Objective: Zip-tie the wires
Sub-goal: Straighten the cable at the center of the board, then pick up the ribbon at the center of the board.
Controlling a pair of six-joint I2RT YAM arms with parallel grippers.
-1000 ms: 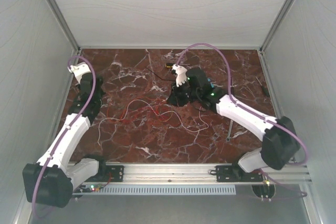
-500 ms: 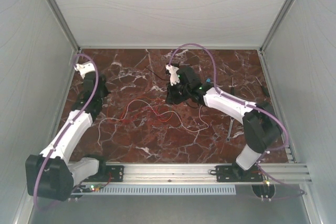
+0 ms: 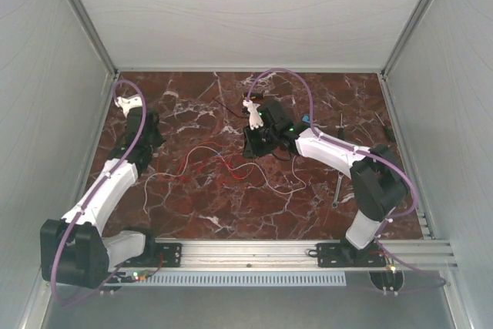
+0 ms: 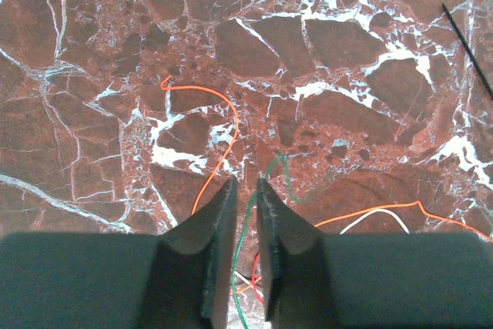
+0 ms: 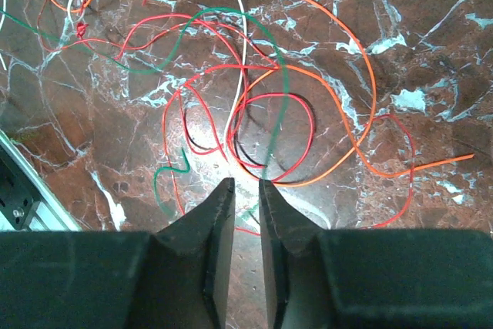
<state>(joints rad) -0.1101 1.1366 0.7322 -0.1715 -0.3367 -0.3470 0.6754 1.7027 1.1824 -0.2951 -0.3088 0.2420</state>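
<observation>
Swung in closer above the wires (image 5: 266,96) sprawled loose across the middle of the bench (image 3: 347,94), hovers with left jaws and right jaws alike just cracked open, gripping nothing, poised for gathering strands.

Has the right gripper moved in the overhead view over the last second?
Yes. The right gripper has slid a little to the left, farther from the thin stick that lies unmoved on the right side.
</observation>
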